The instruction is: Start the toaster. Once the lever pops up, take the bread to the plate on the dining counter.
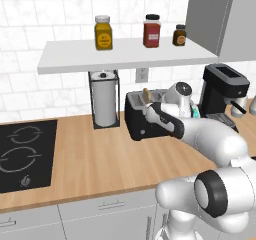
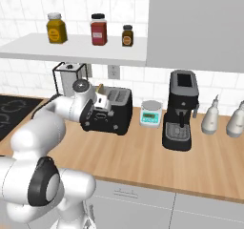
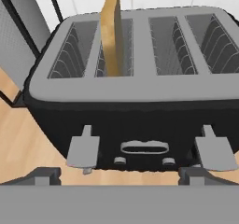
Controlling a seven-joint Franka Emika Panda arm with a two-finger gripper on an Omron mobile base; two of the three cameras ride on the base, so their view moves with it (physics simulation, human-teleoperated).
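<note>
You see the black toaster with the bread upright in its second slot (four slots) — your claw hovers wide before its front.

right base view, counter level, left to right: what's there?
cooktop → paper towel holder → toaster → kitchen scale → coffee machine → two white bottles

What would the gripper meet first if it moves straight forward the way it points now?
Probably the front of the toaster, near its buttons. The open gripper faces it squarely, below the bread; depth is unclear.
</note>
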